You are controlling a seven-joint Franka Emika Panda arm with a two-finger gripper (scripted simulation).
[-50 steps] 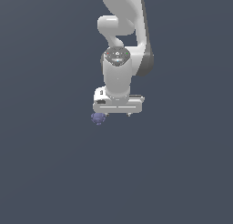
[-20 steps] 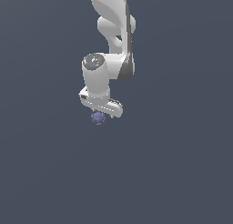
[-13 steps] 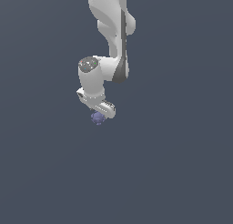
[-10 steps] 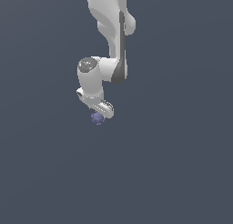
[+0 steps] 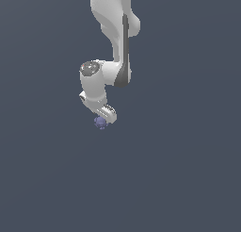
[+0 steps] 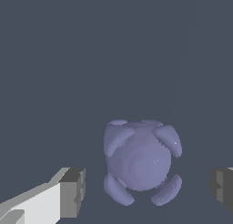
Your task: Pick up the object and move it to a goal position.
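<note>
The end effector [image 6: 145, 191] is spread wide, and it holds nothing. In the wrist view 1 finger pad [image 6: 73, 191] shows at the lower left of the frame and the other at the lower right edge, with a clear gap on both sides of the object [image 6: 140, 161]. The object sits between the 2 pads, closer to the left one in the picture, and I judge that it touches neither of them. This wide opening makes sense: the lump is bumpy and roughly round, so the fingers need room to come down past its knobs before they close.

In the exterior view the end effector [image 5: 104, 117] is a little left of the frame centre, and the purple-blue object [image 5: 100, 123] is just below it, almost touching its lower edge. The wrist is turned, so the fingers line up slantwise in this picture, probably to put the pads on 2 opposite sides of the lump.

The white arm [image 5: 115, 28] comes down from the top of the frame and bends at the grey joint. The bench [image 5: 179, 179] is plain dark grey, and I see no marker for the goal position on it. I think the grasp is not yet made, and lowering the open fingers further around the object is the next need.
</note>
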